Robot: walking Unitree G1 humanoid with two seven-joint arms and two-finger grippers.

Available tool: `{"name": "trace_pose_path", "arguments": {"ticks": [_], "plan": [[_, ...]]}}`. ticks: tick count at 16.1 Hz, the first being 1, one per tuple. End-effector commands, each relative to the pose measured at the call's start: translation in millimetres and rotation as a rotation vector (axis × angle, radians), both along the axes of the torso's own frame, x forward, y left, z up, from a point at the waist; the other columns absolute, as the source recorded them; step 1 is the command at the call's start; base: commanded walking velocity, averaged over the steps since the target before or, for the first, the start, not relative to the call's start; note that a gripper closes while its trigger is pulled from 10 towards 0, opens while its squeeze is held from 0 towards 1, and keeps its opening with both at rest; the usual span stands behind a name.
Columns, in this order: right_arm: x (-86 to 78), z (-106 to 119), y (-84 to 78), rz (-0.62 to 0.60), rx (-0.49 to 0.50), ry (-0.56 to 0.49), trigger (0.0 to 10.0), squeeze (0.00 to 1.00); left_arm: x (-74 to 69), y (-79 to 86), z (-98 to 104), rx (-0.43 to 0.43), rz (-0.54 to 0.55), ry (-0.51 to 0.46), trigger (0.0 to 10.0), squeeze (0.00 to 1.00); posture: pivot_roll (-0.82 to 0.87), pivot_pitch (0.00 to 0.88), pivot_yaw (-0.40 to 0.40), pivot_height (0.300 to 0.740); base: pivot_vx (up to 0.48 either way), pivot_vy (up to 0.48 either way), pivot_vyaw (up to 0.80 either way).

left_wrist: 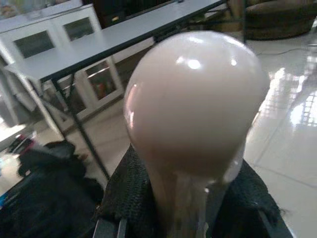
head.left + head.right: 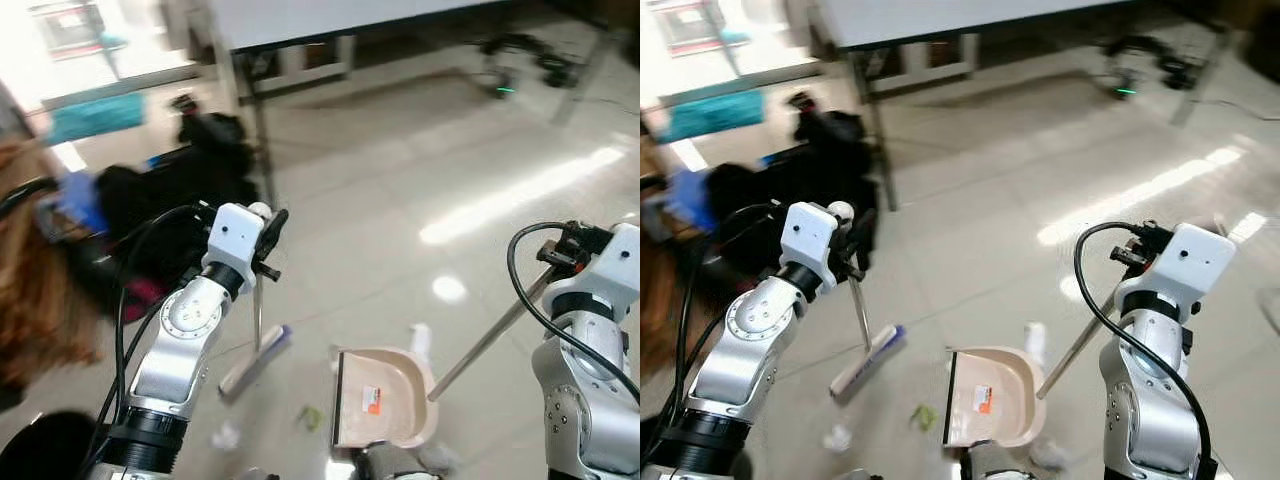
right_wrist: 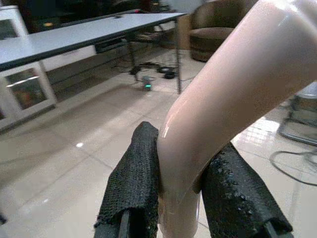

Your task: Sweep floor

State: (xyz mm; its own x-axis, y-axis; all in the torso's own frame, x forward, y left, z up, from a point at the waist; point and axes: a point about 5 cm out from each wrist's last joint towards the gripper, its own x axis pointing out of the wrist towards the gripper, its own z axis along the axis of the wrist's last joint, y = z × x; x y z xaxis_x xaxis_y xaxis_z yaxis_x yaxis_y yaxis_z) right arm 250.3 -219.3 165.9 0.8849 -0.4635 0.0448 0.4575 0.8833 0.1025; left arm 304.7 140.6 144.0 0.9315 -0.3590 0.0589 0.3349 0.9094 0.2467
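My left gripper is shut on the top of a broom handle, whose rounded beige end fills the left wrist view between the black fingers. The broom head rests on the tiled floor. My right gripper is shut on the long handle of a beige dustpan standing on the floor in front of me; the beige handle sits between the pads. Small scraps of litter lie on the floor beside the pan, and an orange and white label is stuck inside it.
A brown slatted object is at the left edge, near dark bags on the floor. A grey table on thin dark legs stands behind. Cables and a device with a green light lie at the back right. Open tile lies to the right.
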Motion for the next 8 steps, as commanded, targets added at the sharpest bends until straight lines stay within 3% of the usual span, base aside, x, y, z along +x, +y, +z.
{"name": "trace_pose_path", "arguments": {"ticks": [1,8], "plan": [[-1.4,6.1,-0.8,0.007,-0.016,-0.007,10.0,0.00,1.0,5.3,13.1,0.015,0.023,-0.062,10.0,0.00,-0.06,0.111,0.032,0.740,0.000,0.000,-0.80],[2.7,13.0,3.3,0.049,-0.024,-0.007,10.0,0.00,-2.2,12.6,12.7,0.025,0.053,-0.071,10.0,0.00,-0.06,0.103,0.014,0.740,0.000,0.000,-0.80]]}}
